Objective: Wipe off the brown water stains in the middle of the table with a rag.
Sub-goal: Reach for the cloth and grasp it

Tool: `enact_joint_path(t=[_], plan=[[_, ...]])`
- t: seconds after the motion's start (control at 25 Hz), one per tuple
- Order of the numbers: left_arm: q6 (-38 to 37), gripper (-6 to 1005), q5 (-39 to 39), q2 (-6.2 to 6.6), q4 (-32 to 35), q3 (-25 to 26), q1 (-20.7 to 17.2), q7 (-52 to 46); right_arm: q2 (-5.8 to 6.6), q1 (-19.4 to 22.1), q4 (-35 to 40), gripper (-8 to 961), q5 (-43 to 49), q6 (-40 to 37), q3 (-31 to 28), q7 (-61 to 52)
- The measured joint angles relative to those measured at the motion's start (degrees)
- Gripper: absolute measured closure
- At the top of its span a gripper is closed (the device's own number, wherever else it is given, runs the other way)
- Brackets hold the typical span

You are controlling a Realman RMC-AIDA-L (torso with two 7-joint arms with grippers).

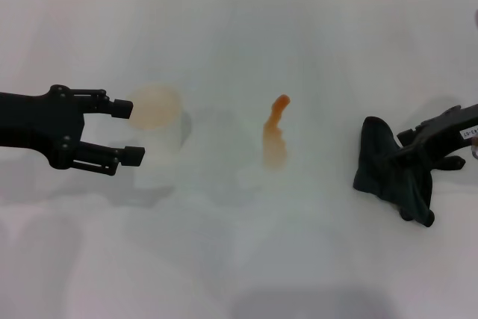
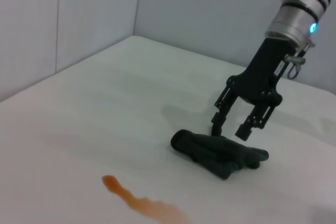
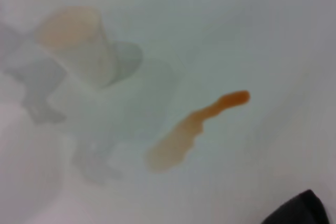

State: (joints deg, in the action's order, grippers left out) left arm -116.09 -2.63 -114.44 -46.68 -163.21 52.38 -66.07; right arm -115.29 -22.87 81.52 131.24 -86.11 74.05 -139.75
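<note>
Head view: the brown water stains lie as one orange streak at the middle of the white surface, and everything else is placed from them. The rag, a dark crumpled cloth, lies well apart from the stains on the robot's right. The right pincer is just above the rag; from this angle its fingers merge with the cloth. On the other side of the stains stands a white paper cup holding brownish liquid. The left pincer is spread wide, its tips just beside the cup's far side from the stains, one at the rim and one lower.

Left wrist view: the stains run across the near edge, with the rag beyond them. The right pincer stands released above the rag, its tips at the top of the folds and not yet clenched on cloth. The likely failure here is a shallow pinch: closing on one thin fold could let the rag slip free or trail unevenly on the way to the stains.

Right wrist view: the stains sit between the cup and a dark corner of the rag. Any nudge from the left arm could tip the cup and spill more liquid. A wiping stroke that overshoots the stains could also strike it.
</note>
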Motion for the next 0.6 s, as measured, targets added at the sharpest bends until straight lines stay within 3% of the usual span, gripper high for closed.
enact_joint_path(t=[0.6], plan=[[0.08, 111, -0.62, -0.08, 0.02, 0.00, -0.14, 0.05, -0.02, -0.86, -1.81, 312, 4.29, 2.94, 2.90, -3.02]])
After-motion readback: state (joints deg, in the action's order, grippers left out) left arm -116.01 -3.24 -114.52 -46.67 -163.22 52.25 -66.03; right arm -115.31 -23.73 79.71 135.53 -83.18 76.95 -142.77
